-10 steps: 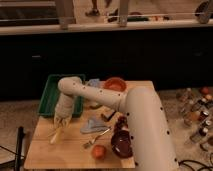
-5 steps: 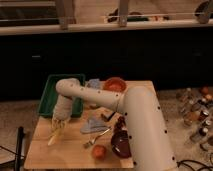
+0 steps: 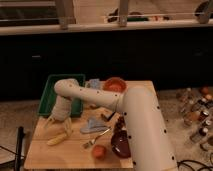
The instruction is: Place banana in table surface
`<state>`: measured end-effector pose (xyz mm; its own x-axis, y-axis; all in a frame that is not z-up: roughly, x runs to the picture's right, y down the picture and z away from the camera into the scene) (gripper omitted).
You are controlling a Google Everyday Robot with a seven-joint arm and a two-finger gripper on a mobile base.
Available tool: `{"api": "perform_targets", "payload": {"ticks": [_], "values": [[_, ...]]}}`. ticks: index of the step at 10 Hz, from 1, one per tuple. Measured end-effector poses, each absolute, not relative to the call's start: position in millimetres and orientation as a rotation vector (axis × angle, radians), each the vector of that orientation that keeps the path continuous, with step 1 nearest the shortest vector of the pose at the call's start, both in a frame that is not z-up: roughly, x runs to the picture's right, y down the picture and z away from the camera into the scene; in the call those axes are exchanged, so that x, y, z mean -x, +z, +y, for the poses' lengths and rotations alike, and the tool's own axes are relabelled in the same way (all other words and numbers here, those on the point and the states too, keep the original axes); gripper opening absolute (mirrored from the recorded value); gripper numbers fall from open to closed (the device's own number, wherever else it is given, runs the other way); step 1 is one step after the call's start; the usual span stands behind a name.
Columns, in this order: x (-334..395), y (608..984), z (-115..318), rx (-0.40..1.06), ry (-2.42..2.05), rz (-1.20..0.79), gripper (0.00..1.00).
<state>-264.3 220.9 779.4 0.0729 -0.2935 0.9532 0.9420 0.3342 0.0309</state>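
The pale yellow banana (image 3: 57,139) lies slantwise on the light tan table surface (image 3: 45,156) near its left front part. My gripper (image 3: 58,127) hangs just above it, at the end of the white arm that reaches in from the right. Its fingers (image 3: 49,123) stand spread apart, and the banana lies below their tips, close to the right one. I cannot tell whether that tip still touches the banana.
A green tray (image 3: 49,96) stands behind the gripper at the table's left back. A fork (image 3: 98,137), a grey-blue cloth (image 3: 94,125), a round orange-red fruit (image 3: 98,151), a dark red bowl (image 3: 123,143) and an orange bowl (image 3: 115,85) lie to the right. Bottles (image 3: 196,116) stand off the table's right side.
The banana, which stood more upright under the gripper, now lies lower and flatter on the table. The gripper has stayed in almost the same spot.
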Motion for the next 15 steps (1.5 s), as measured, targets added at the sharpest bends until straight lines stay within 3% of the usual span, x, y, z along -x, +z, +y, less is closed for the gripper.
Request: {"api": "perform_targets", "payload": {"ticks": [15], "values": [[254.9, 759.2, 195.2, 0.695, -1.095, -1.051, 0.80]]}}
